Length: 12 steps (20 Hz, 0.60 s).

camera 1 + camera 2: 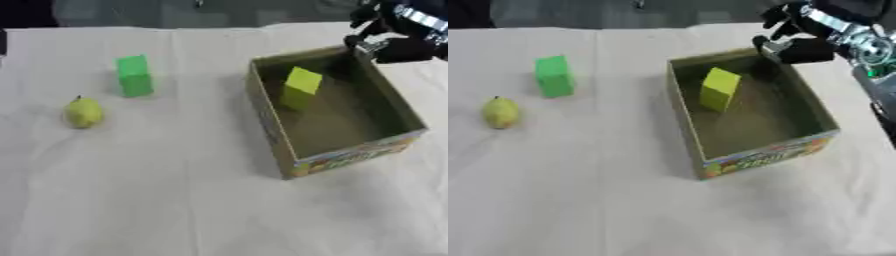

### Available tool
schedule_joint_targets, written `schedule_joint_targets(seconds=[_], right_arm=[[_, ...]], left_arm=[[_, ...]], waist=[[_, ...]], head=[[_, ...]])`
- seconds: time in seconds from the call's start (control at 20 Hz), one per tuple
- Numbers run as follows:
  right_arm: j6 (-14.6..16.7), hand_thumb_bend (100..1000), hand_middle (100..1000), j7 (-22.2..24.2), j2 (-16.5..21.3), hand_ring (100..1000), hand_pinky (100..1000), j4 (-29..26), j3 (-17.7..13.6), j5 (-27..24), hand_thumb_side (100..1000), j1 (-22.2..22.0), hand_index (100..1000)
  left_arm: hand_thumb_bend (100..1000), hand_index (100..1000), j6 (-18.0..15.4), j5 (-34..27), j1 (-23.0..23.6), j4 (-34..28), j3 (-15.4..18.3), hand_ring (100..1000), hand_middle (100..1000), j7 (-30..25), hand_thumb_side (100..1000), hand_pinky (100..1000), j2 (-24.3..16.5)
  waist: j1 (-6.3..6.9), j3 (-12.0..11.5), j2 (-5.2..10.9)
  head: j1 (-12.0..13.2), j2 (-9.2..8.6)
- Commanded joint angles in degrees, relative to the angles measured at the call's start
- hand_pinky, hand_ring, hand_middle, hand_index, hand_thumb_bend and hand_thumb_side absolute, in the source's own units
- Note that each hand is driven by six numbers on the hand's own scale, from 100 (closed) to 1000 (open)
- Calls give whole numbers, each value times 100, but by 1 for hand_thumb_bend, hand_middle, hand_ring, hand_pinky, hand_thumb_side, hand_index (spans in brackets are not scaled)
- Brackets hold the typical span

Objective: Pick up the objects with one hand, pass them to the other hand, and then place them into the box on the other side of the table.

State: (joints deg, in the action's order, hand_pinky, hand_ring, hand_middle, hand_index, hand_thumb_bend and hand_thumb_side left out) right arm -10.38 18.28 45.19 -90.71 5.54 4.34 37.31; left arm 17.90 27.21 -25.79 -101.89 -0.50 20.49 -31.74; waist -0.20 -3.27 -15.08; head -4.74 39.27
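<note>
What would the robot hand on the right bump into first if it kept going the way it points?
Probably nothing nearby; the right robot hand hangs over the box's far corner, pointing left, almost level. Depth is unclear.

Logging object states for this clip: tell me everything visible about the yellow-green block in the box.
The yellow-green block is a plain, matte rectangular block, apparently foam or painted wood. It stands on end, slightly tilted, on the floor of the open cardboard box, near the far left wall. Nothing grips it; the right hand hovers above the box's far rim, apart from it.
</note>
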Motion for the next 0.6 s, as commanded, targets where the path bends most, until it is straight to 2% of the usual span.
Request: schedule_joint_targets(seconds=[0.05,0.25,0.6], right_arm=[[-76,366,777,-272,205,757,892,-266,-171,-384,432,79,874],[-71,460,767,-483,206,742,884,-379,-249,-674,423,108,870],[-129,465,754,-922,151,722,880,-447,-346,-1033,412,176,863]], left_arm=[[504,789,24,51,-116,-2,82,764,642,-158,597,814,-338],[512,797,-16,147,-283,82,12,768,649,-638,593,816,-591],[538,805,-229,80,-844,447,-307,772,656,-2192,570,821,-1228]], waist=[[84,6,11],[94,19,16],[118,38,32]], head=[[201,21],[344,26],[396,42]])
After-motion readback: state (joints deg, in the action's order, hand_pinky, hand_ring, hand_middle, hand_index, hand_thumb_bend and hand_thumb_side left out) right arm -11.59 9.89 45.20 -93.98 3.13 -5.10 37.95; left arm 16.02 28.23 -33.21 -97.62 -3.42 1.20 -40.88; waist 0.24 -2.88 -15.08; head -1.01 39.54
